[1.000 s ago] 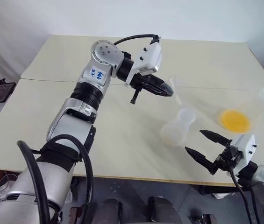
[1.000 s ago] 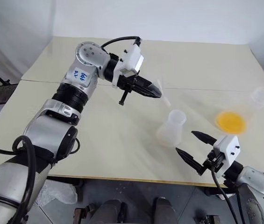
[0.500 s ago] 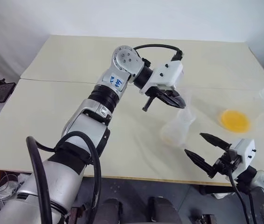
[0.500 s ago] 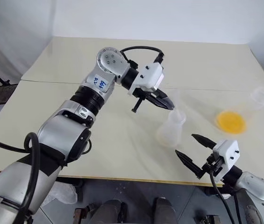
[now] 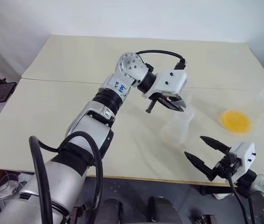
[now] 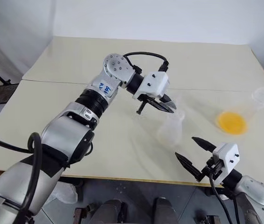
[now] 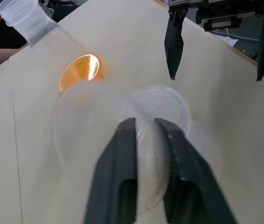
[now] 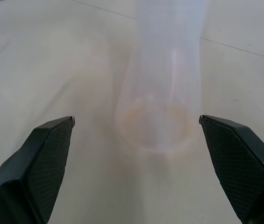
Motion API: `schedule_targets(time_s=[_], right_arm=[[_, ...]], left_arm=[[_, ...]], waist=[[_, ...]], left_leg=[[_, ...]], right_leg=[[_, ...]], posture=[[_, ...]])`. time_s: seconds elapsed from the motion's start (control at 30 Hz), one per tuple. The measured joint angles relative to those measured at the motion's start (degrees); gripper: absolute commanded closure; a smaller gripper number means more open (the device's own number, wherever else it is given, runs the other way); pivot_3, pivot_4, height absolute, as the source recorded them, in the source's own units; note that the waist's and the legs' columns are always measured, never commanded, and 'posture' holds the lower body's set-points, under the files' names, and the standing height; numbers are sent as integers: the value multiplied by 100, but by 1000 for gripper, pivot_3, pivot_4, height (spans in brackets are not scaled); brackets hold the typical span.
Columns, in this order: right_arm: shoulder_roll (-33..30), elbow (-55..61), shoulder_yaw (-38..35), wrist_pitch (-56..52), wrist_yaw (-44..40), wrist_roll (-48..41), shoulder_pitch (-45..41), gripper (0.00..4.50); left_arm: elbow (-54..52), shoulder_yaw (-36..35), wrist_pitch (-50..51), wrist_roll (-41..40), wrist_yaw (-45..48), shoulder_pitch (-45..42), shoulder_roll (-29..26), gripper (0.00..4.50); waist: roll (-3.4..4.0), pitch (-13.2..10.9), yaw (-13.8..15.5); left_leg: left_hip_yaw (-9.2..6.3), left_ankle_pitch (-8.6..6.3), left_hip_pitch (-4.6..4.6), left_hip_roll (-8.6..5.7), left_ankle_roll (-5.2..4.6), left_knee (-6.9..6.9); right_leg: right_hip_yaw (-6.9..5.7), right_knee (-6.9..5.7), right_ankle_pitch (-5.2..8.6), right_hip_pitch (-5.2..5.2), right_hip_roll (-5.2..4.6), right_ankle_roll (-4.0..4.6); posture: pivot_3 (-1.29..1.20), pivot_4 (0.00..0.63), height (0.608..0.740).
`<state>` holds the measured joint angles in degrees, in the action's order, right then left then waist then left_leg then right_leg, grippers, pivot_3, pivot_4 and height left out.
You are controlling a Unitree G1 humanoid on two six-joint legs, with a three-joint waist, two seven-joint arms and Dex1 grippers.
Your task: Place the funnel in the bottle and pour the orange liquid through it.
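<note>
A: Has the funnel [image 7: 153, 140] been seated?
B: It is pinched at its rim by the left gripper [image 5: 174, 105], right over the bottle [image 5: 176, 128] mouth; release is judged outstanding.
A: And pouring?
B: Not begun. The orange liquid [image 5: 235, 120] sits in the flask [image 5: 262, 103] at three o'clock of the bottle; the right gripper [image 5: 207, 156] is spread wide, empty.

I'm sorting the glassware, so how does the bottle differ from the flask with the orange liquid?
The bottle looks empty; the flask holds orange liquid. The bottle stands under the left gripper; the flask stands apart, beyond the right gripper. The flask is larger. Both are clear.
</note>
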<state>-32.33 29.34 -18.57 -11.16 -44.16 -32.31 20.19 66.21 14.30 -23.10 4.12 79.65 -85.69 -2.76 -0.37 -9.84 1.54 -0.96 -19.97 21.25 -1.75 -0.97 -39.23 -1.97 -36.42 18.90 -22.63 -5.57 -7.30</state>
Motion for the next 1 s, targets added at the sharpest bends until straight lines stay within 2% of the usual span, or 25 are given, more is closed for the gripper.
schedule_targets(time_s=[0.3,0.53,0.73,0.83,1.0], right_arm=[[0,0,-1,12,-1,30,26,0],[-22,-19,-38,12,-23,28,-120,0],[-144,-84,-241,1,-137,10,-175,0],[-224,-183,-283,-25,-201,-33,-208,0],[-550,-447,-619,-158,-327,-167,-416,0]], left_arm=[[-8,-186,108,-34,137,-113,33,12],[-152,-487,437,-265,250,-194,-133,12],[-1017,-1006,1464,-848,189,-27,-645,12],[-1957,-1170,2193,-1127,4,562,-871,12],[-3736,-1426,3594,-1549,-759,2235,-1219,12]], waist=[[0,0,1],[0,0,-9],[1,1,-17],[5,3,-21],[8,5,-26]], left_leg=[[0,0,0,0,-1,0],[0,1,-1,1,-1,0],[-3,1,-3,3,0,0],[-4,1,-6,3,0,-1],[-11,2,-4,8,3,-6]], right_leg=[[0,-1,0,0,0,0],[0,-3,0,0,1,0],[0,-8,0,-1,0,0],[4,-12,0,0,-4,0],[33,-15,0,0,-7,0]], posture=[[0,150,740],[0,150,740],[0,150,740],[0,150,740],[0,150,740]])
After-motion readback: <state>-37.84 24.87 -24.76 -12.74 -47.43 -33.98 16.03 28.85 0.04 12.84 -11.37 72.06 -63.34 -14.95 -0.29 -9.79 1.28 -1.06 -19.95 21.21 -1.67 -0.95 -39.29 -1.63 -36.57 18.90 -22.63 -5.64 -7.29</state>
